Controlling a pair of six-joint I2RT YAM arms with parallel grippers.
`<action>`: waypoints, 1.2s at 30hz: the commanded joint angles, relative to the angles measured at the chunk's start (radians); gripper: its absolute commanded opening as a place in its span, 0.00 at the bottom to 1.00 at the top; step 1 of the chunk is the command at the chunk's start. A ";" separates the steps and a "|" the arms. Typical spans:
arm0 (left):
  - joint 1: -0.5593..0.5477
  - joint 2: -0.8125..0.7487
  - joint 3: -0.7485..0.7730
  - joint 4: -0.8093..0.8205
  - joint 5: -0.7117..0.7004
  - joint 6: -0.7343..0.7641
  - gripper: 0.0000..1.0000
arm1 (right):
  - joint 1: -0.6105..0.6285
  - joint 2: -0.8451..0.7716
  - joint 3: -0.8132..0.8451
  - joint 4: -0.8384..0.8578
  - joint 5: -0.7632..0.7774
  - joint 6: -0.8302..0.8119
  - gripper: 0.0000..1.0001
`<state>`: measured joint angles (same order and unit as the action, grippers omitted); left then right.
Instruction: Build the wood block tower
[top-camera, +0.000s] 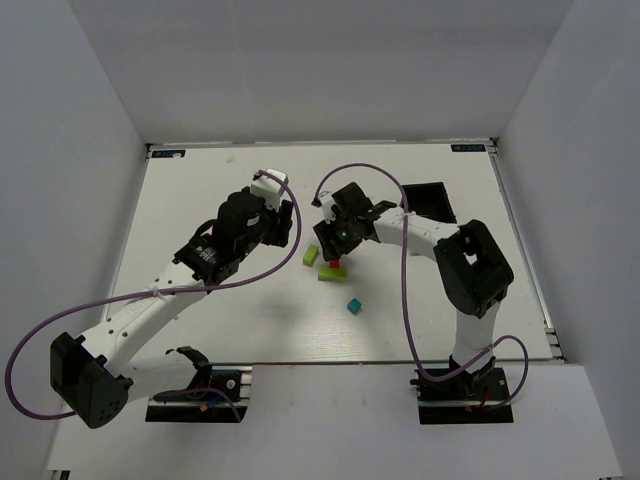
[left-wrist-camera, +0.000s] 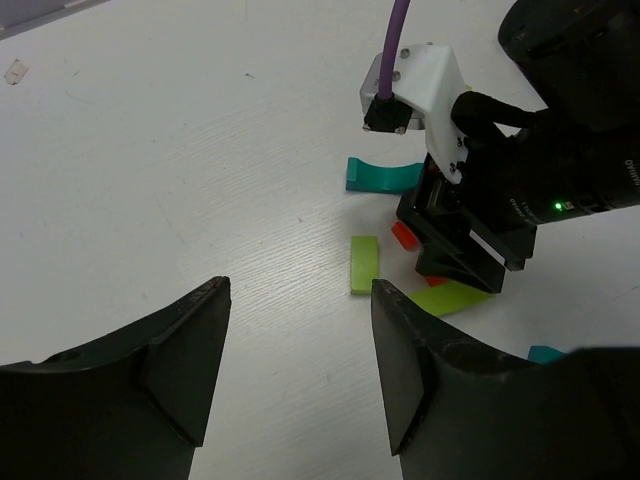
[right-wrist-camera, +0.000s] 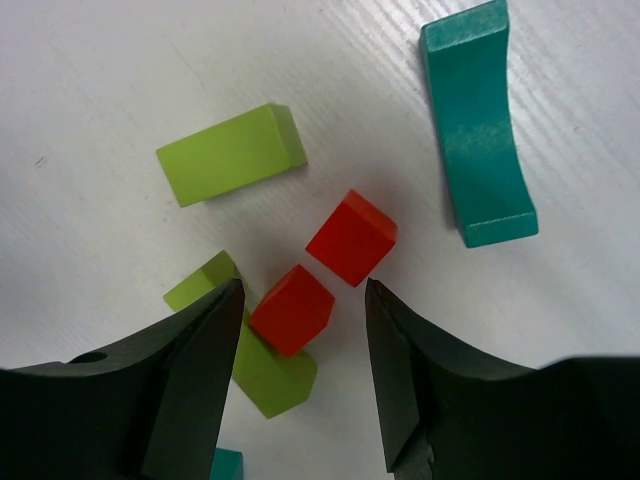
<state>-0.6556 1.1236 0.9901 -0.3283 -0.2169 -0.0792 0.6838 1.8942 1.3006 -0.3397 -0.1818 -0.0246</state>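
Tower: the wood block tower (top-camera: 334, 268) is not yet begun near the middle of the table (left-wrist-camera: 150, 150). One red cube (right-wrist-camera: 291, 309) appears to sit on the table beside a lime piece (right-wrist-camera: 268, 370), directly under the right gripper.
Loose blocks: a second red cube (right-wrist-camera: 352, 237) lies corner to corner with the first, apparently on the table. A lime bar (right-wrist-camera: 230, 153) lies just beside them and a teal arch (right-wrist-camera: 480, 180) lies flat nearby. A teal cube (top-camera: 354, 306) sits apart, toward the arms.
Right gripper (right-wrist-camera: 305, 290): the jaws are parted and grip nothing. The first red cube shows between the tips from above.
Left gripper (left-wrist-camera: 300, 290): the jaws are wide with nothing between them. It hovers over bare table just short of the lime bar.
Black bin (top-camera: 425, 200): it stands at the far side behind the right arm, away from the blocks.
Doubt: the wrist view looks straight down, so I cannot say whether the cube touches the lime piece or stands just clear of it.
Step in hand: early stacking, I judge, with no cube stacked yet and every block unplaced.
Next move: it calls for closing the right gripper on the red cube between its fingers. The gripper first needs to centre on that cube, with the second red cube close by. The jaws should close across flat faces, because the two cubes touch at a corner and a skewed approach could nudge the second one.
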 joint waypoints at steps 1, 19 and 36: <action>0.004 -0.024 -0.004 0.015 0.010 -0.011 0.69 | 0.007 0.040 0.057 0.010 0.038 0.017 0.58; 0.004 -0.024 -0.004 0.015 0.010 -0.002 0.69 | 0.022 0.072 0.092 0.025 -0.011 -0.084 0.27; 0.004 -0.094 -0.033 0.034 -0.081 -0.011 0.70 | 0.094 0.147 0.209 -0.021 -0.186 -0.304 0.33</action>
<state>-0.6556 1.0817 0.9699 -0.3225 -0.2546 -0.0792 0.7689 2.0113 1.4475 -0.3412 -0.3115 -0.2802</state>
